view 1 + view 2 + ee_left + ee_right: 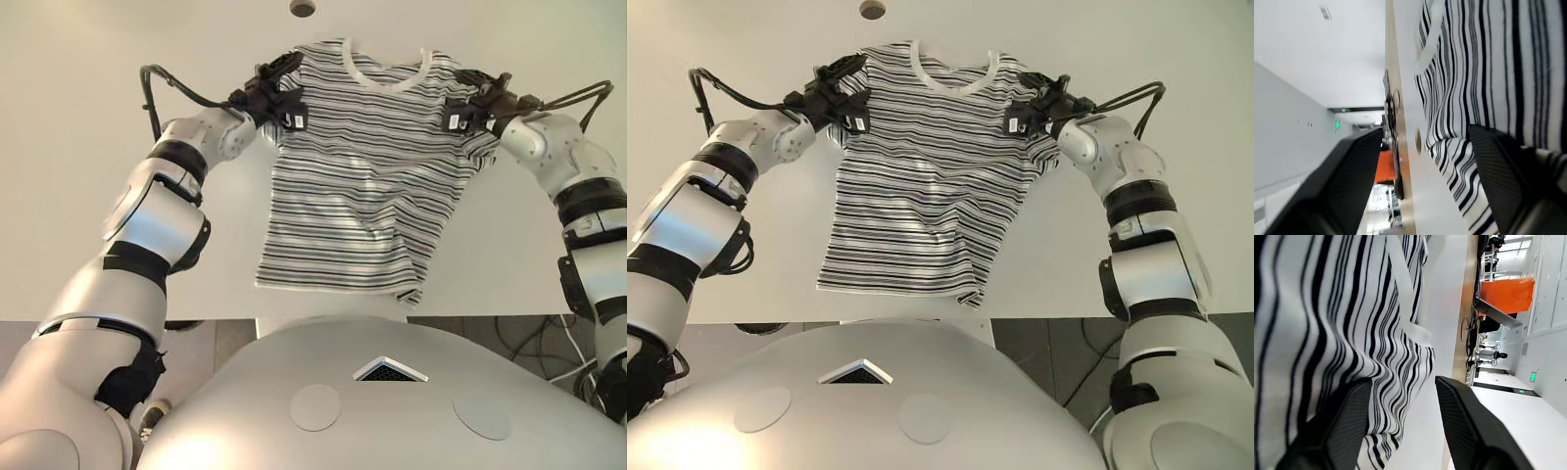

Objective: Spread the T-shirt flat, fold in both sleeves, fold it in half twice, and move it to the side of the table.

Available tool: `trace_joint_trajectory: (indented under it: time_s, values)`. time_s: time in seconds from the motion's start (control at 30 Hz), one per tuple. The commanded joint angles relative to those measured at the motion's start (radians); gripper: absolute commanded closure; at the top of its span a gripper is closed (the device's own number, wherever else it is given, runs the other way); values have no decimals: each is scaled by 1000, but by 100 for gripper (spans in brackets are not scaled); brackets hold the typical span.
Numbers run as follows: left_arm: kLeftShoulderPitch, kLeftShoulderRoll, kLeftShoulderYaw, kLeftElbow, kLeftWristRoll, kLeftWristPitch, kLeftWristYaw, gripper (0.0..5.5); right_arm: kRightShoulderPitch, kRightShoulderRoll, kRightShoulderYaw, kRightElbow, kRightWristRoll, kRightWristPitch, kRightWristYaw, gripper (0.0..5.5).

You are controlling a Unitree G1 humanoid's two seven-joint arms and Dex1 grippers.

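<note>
Claws are moving at the T-shirt's shoulders: the left claw [277, 96] at ten o'clock and the right claw [468, 106] at two. Each is keeping its fingers wide apart over sleeve fabric, pinching nothing. The T-shirt [362, 186] is lying mid-surface [88, 59], collar at twelve and hem at six, rumpling at five o'clock. Spreading is looking nearly done. Next, I judge, each claw is needing to nip its sleeve and carry it inward. No readable writing is showing.
</note>
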Motion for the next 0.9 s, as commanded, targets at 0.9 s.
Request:
trace_joint_trajectory:
  time_s: [0.9]
  values:
    - [442, 347, 307, -774, -479, -375, -98, 225, 638, -264, -62, -914, 975, -152, 157, 307]
